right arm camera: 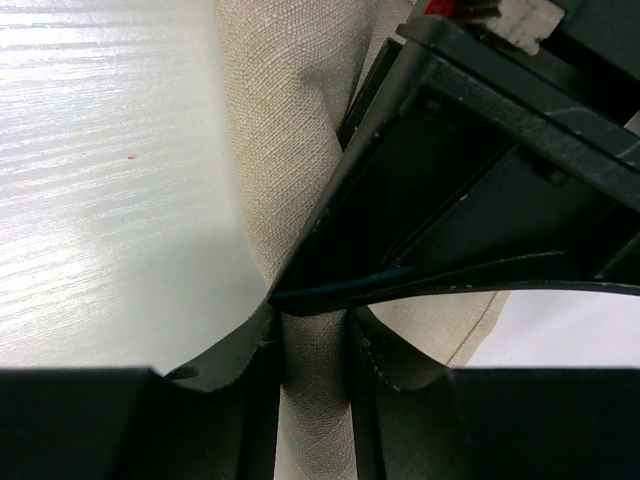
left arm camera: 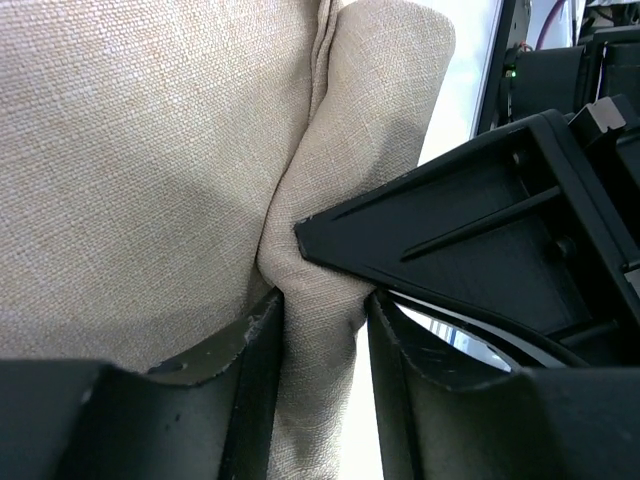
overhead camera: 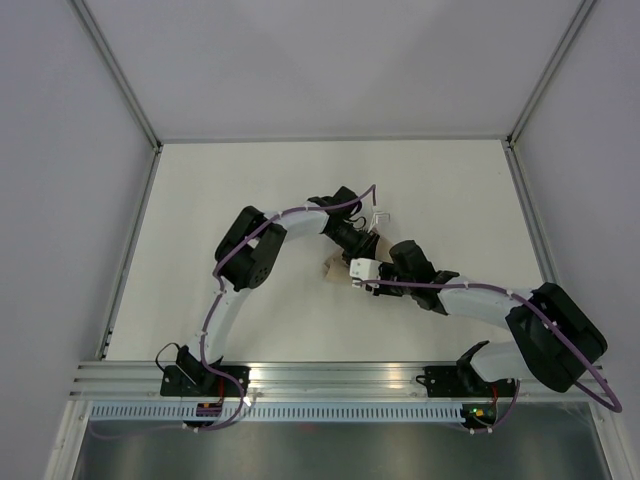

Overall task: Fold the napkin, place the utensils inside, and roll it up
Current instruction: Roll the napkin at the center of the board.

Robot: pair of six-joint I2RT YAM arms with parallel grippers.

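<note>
White tabletop [overhead camera: 250, 180]; mid-table, the napkin [overhead camera: 329, 267] sits bunched between the arms. The left gripper [left arm camera: 322, 310] and right gripper [right arm camera: 312, 330] each pinch a narrow fold, jaws nearly closed. Probably best: release one only once the other's pinch is secure.

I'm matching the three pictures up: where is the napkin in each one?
Top external: the napkin is a small tan patch near the centre.
Left wrist: the napkin fills the left and centre.
Right wrist: the napkin is a strip down the middle.
Shared landmark: the white table, in all three.
</note>
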